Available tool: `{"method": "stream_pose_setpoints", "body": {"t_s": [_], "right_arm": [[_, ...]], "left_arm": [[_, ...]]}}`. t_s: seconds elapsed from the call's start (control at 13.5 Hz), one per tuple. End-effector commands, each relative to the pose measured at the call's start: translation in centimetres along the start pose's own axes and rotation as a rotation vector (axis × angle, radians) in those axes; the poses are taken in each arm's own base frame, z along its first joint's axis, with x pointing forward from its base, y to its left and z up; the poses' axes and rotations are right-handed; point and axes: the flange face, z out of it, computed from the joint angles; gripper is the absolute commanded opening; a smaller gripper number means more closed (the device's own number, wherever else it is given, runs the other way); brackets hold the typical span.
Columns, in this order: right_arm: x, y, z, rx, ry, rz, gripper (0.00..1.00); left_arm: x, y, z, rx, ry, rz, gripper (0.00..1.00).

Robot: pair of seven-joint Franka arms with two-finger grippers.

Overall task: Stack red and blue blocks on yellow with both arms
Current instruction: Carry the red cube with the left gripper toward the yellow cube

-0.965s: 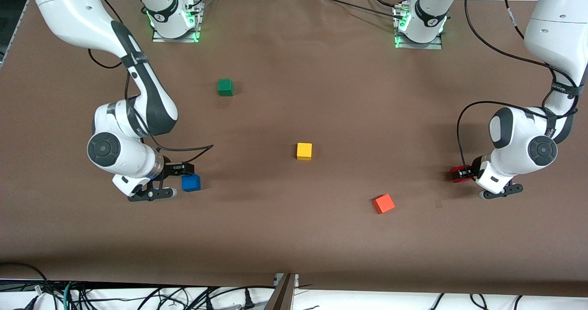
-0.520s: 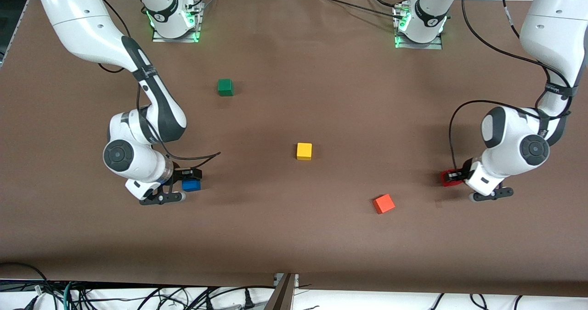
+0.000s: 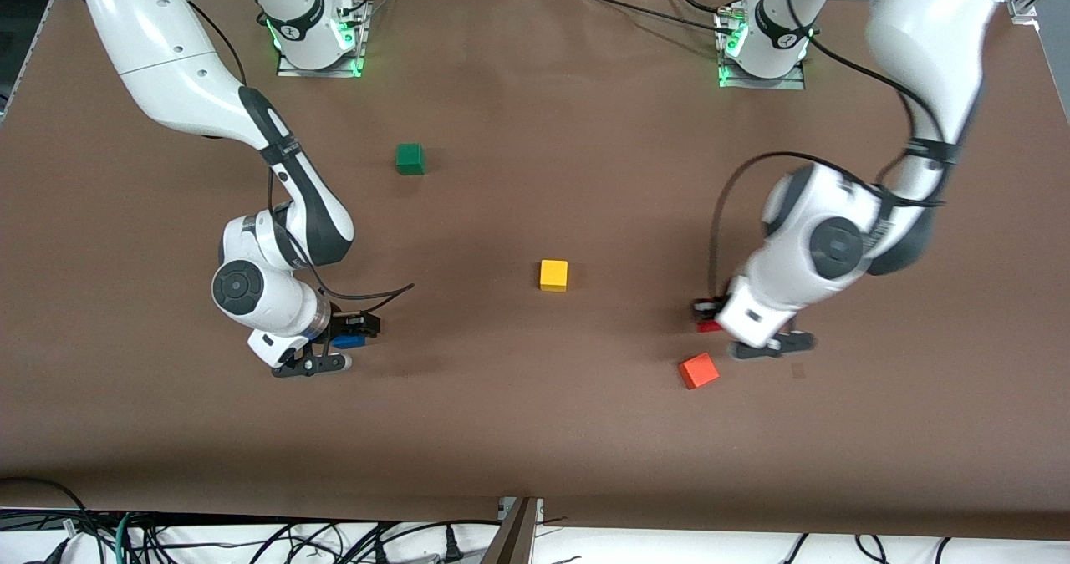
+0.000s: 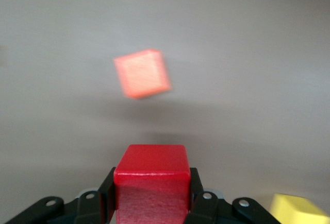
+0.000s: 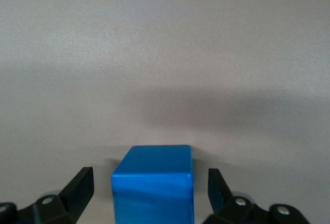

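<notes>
On a wide table (image 3: 535, 430) covered in flat matte brown material, two large glossy white jointed arms with dark joint rings and black cables are seen from above. The right arm (image 3: 251, 205) is bent down toward its own end of the table; the left arm (image 3: 844, 238) is reached in from its end toward the middle.

The right gripper (image 5: 149, 193) is lowered around the blue block (image 5: 153, 183), a royal blue cube resting on the table; its black fingers (image 5: 77, 188) are spread apart, with a gap shown on each side of the cube.

The left gripper (image 4: 152, 198) is clamped on the red block (image 4: 151, 180), a deep red cube pressed between both black fingers and carried above the table, over the spot just beside the orange cube (image 3: 698, 371).

The yellow cube (image 3: 553, 275) sits alone near the table's middle, between the two grippers, with nothing on it. The orange cube is set at an angle, nearer the front camera than the yellow one. A green cube (image 3: 410, 158) is placed farther from the camera, toward the right arm's base. All five cubes are small, matte, sharp-edged and equal in size.
</notes>
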Motion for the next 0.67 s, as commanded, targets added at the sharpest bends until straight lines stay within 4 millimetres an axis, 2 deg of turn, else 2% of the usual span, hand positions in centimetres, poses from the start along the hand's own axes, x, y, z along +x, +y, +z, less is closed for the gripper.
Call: {"method": "stream_pose_setpoints", "body": {"t_s": [0.0, 0.07, 0.15, 0.3, 0.45, 0.59], "right_arm": [[0.4, 0.1, 0.3, 0.008, 0.011, -0.002, 0.80], [0.4, 0.1, 0.3, 0.008, 0.011, -0.002, 0.67], [0.3, 0.1, 0.4, 0.008, 0.008, -0.002, 0.56], [0.3, 0.2, 0.6, 0.009, 0.006, 0.001, 0.42], [0.3, 0.2, 0.6, 0.009, 0.006, 0.001, 0.41], [0.3, 0.3, 0.6, 0.009, 0.006, 0.003, 0.41]], "left_arm": [[-1.2, 5.1, -0.2, 0.009, 0.018, 0.042, 0.04], [-3.5, 8.2, 0.6, 0.011, 0.006, 0.091, 0.03], [-5.1, 10.2, 1.5, 0.022, 0.001, 0.115, 0.03], [-7.5, 14.4, 2.6, 0.026, 0.008, 0.122, 0.03], [-9.8, 18.8, 4.5, 0.017, 0.010, 0.172, 0.03], [-11.8, 20.9, 6.0, 0.044, 0.019, 0.211, 0.04]]}}
